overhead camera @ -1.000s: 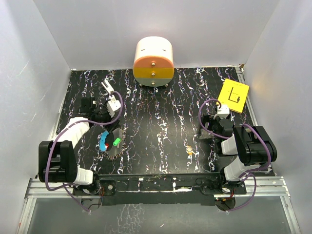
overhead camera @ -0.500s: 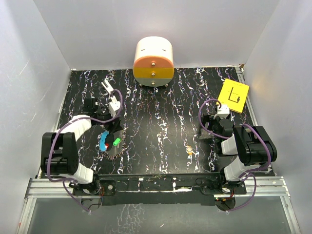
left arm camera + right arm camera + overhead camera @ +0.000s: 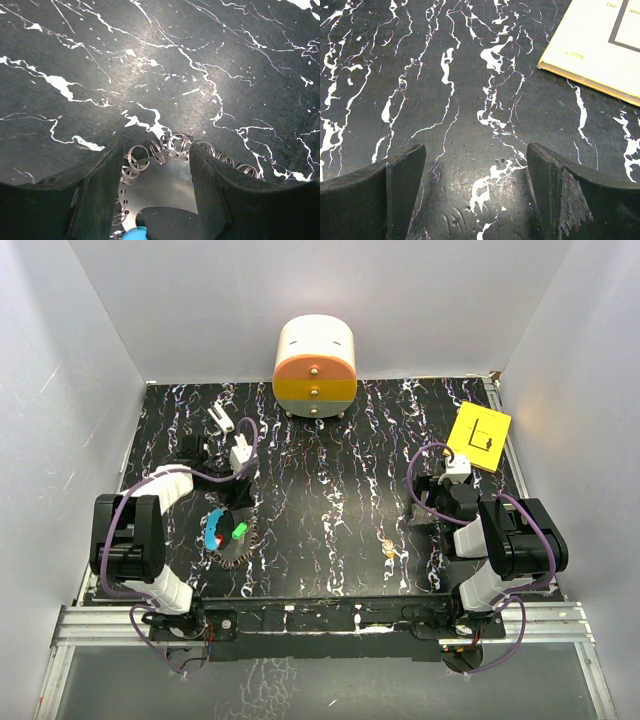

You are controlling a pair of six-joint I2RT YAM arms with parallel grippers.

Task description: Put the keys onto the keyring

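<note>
**A:** What is on the table?

**B:** A black marbled table. The keys, with blue, green and red heads, lie bunched near its left front. They touch a coiled wire ring.

**A:** Are any keys on the ring?

**B:** I cannot tell. The heads overlap the ring from above. The left wrist view shows only the coil, a shiny plate, a black rounded piece and the tip of the blue key.

**A:** What is the left gripper doing?

**B:** The left gripper hangs low over the bunch. Its jaws stand apart with a stretch of coil between them. They pinch nothing.

**A:** And the right one?

**B:** The right gripper is spread wide above bare table, well apart from the keys. A yellow book lies near it. A small gold piece sits between the arms, too small to identify.

**A:** So how far along is the task?

**B:** Early, I judge. Nothing is held, and no threading is visible. Gripping the ring, lifting a key and threading it all seem left to do.
</note>
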